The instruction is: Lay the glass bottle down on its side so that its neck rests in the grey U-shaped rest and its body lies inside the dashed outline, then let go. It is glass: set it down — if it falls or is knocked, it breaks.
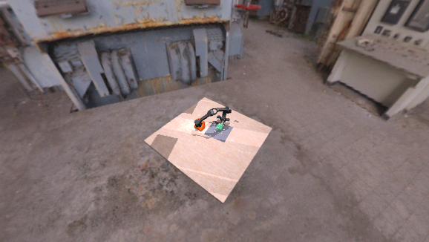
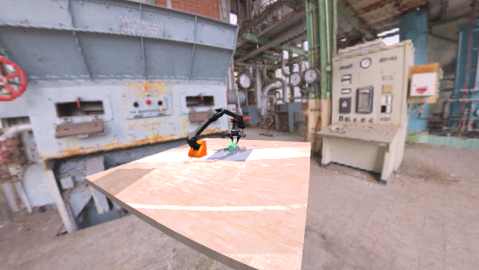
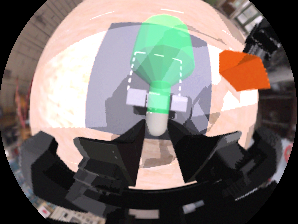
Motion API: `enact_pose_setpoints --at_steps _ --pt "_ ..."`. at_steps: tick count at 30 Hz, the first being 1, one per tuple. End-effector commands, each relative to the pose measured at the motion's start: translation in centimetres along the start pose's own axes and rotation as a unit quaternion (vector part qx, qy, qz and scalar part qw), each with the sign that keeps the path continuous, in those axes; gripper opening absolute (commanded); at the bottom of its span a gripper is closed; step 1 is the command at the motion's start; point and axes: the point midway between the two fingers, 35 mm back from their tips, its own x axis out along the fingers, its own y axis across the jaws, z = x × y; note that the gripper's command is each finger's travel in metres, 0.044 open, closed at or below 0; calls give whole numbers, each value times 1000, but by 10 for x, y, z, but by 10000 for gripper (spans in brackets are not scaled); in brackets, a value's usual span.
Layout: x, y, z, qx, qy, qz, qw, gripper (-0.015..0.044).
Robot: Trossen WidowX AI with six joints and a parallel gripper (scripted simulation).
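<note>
From where I stand by the exterior view, the tabletop [image 1: 219, 163] [image 2: 228, 186] [image 3: 55, 95] lies before the furnace front [image 1: 148, 30] [image 2: 120, 116], with the control console [image 1: 386, 63] [image 2: 373, 83] behind it to the right. On the tabletop, the arm's base [image 1: 200, 127] [image 2: 198, 151] [image 3: 242, 75] sits left of the mat [image 1: 226, 136] [image 2: 244, 155] [image 3: 102, 85]. The mat carries the dashed outline [image 3: 131, 75] and U-shaped rest [image 3: 136, 97]. In the wrist view, the bottle [image 1: 220, 127] [image 2: 231, 147] [image 3: 162, 50] overlaps both, its neck appearing between the rest's uprights and its body reaching past the outline's far edge.
</note>
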Motion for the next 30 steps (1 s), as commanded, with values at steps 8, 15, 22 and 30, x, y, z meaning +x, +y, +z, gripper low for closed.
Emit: enact_pose_setpoints --at_steps 8,15,22,30 --pt "5 1 3 1 1 1 1000 121" --pt "1 0 0 5 5 3 1000 121" --pt "1 0 0 5 5 3 1000 121" --pt "1 0 0 5 5 3 1000 305"
